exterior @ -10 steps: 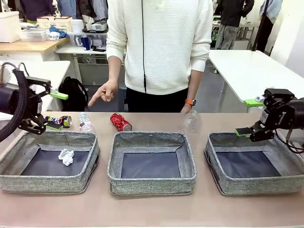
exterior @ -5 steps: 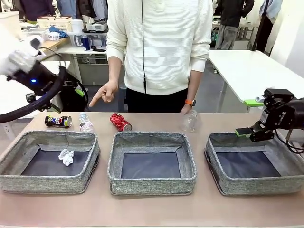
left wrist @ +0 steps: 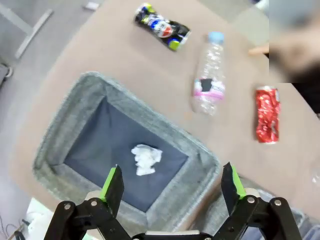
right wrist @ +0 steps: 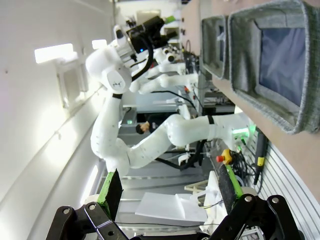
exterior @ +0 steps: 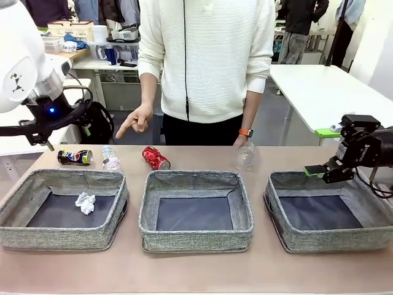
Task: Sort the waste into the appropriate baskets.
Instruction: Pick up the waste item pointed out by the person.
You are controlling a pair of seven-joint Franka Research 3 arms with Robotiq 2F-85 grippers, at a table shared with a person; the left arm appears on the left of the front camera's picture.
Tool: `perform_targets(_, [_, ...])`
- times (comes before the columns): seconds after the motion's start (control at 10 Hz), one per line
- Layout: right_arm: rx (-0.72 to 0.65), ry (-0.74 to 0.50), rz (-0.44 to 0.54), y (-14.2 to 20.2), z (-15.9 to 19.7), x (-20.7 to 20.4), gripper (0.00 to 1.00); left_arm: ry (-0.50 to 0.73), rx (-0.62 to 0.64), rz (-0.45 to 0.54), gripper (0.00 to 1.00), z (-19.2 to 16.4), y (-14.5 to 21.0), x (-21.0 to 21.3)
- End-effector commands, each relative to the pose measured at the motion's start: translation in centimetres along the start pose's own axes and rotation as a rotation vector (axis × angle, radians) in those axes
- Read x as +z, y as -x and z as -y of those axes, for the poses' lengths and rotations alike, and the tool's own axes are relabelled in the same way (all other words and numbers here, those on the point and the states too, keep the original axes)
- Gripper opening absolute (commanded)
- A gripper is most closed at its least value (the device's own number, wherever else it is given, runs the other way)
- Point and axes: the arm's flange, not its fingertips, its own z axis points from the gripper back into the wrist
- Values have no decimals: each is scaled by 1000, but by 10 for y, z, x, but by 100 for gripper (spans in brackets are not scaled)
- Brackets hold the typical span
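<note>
table (exterior: 196,270), front view: dark can (exterior: 75,157), bottle (exterior: 111,158), red can (exterior: 156,158) and clear container (exterior: 244,157) along its far edge; paper ball (exterior: 85,203) in left basket (exterior: 61,236). left wrist view: left gripper (left wrist: 172,180) gapes empty over it. right wrist view: right gripper (right wrist: 170,187) likewise. either can, crushed uneven, may slip when pinched.

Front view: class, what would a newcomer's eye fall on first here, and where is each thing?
Three grey baskets stand in a row on the table; the left basket holds a crumpled white paper ball. Behind them lie a dark can, a clear bottle, a red can and a crushed clear container, and the person's hand points down towards them.
</note>
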Motion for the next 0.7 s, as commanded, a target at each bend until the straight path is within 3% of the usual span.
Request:
perform_targets(0.0, [34, -21, 3, -2, -2, -2, 100, 83, -61, -14, 100, 1, 2, -1])
perform_targets(0.1, [34, -21, 3, -2, -2, -2, 100, 0, 0, 0, 100, 0, 0, 0])
perform_targets(0.3, [34, -21, 3, -2, -2, -2, 100, -42, -329, -128, 100, 28, -59, -30])
perform_targets(0.6, [34, -21, 3, -2, -2, -2, 100, -28, -495, -142, 100, 53, -110, -68])
